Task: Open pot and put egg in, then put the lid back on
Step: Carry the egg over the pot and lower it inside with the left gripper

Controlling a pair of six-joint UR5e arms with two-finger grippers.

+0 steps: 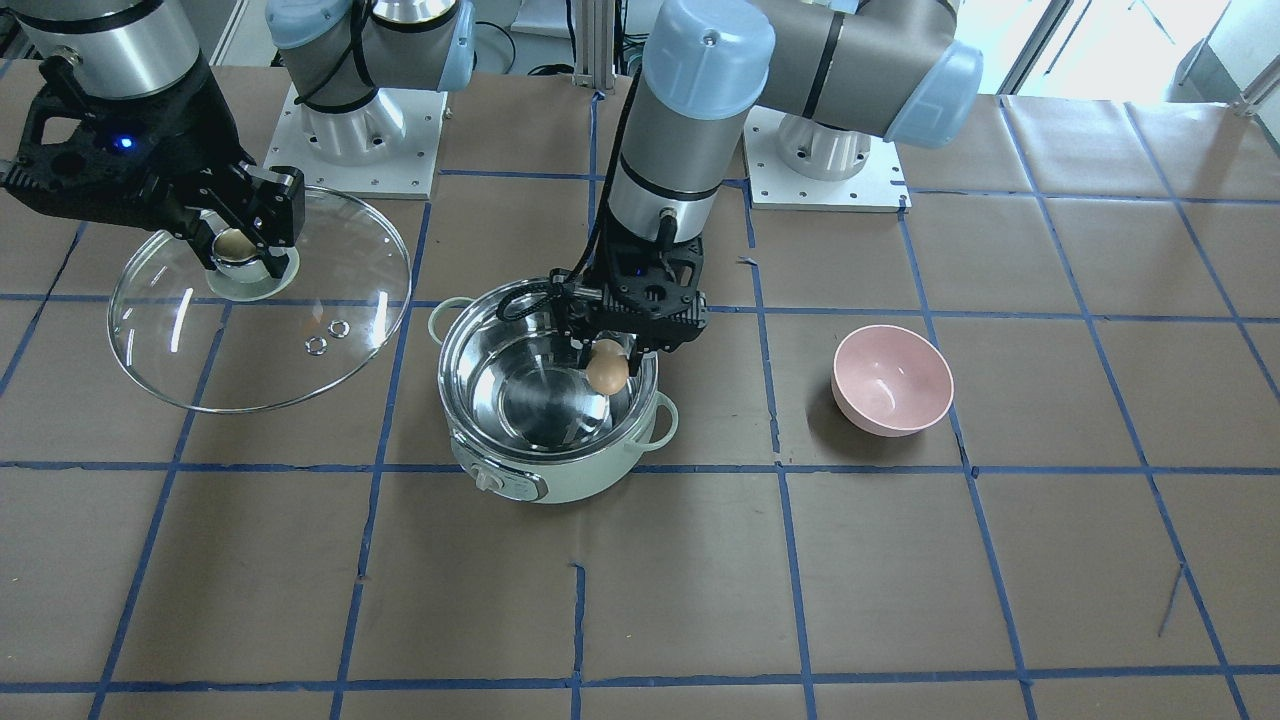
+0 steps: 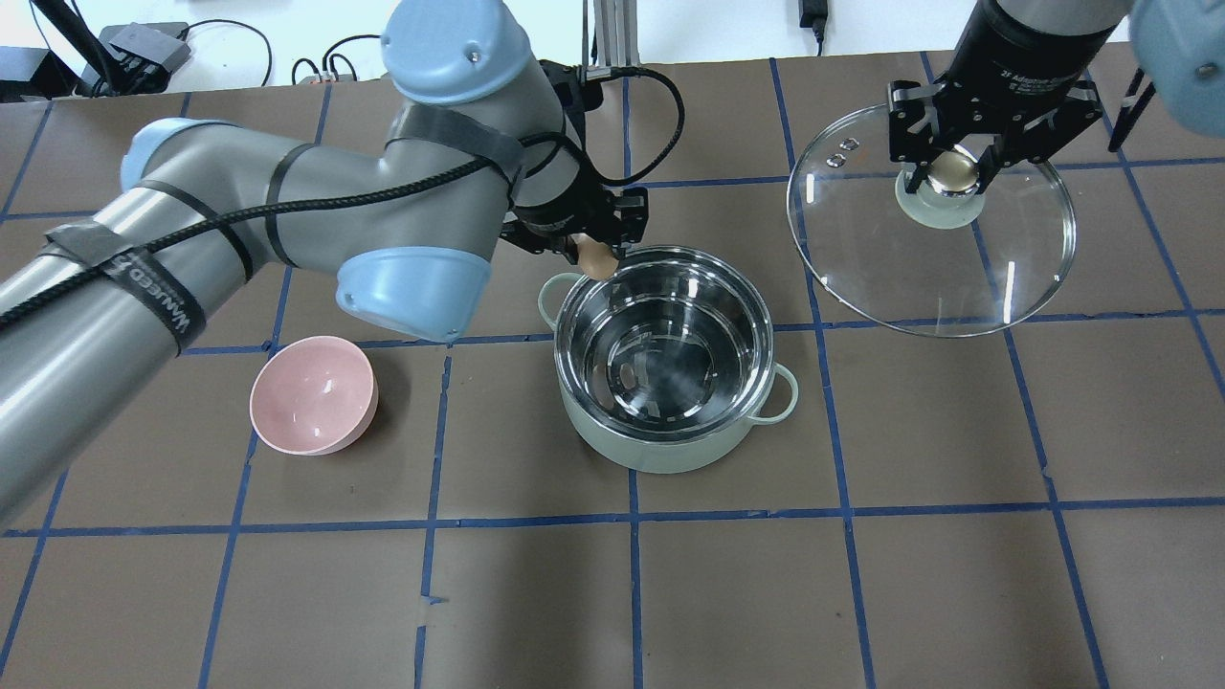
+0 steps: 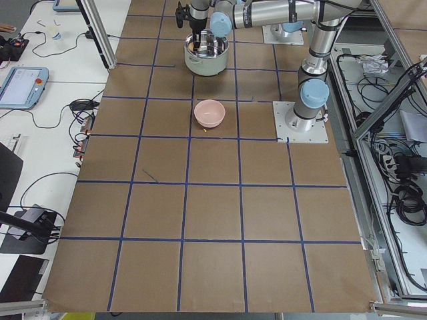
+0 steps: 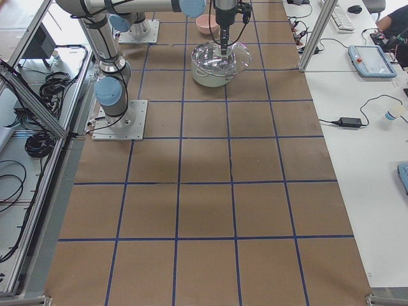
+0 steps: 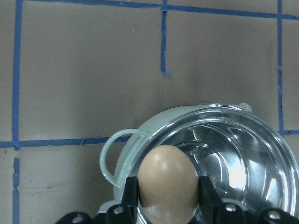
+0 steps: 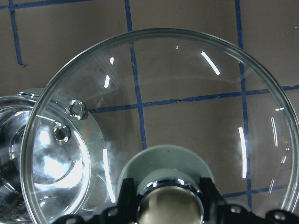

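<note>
Brown paper surface [image 1: 640, 580] nearest the front camera, gridded in blue tape.

Next back, the pot [image 1: 520, 480]. Sits upright, dial forward, mint-green outside, steel inside open to the air with nothing showing in it. Off on the left arm's side, apart from it, a pink bowl [image 1: 890, 380], upright and apparently no part of the job.

Then the egg [image 1: 607, 368]. Hangs above the pot's bowl-side rim, on the edge of the opening rather than down inside. Pinched across its middle by the left claw [image 5: 168, 201], closed just to the shell's width, one finger on each flank. Held high, probably to clear the steel wall before any lowering. Not yet let go; step in hand judged as bringing the egg in over the opening.

Farther back, off to the robot's right, the lid [image 1: 300, 340]: clear glass, tilted, seemingly off the surface. Gripped by its gold-tan knob [image 1: 235, 244] in the right claw [image 2: 953, 168], fingers snug on both sides. Parked to one side of the pot, likely to leave the mouth free for the egg, yet near enough for an easy return.
</note>
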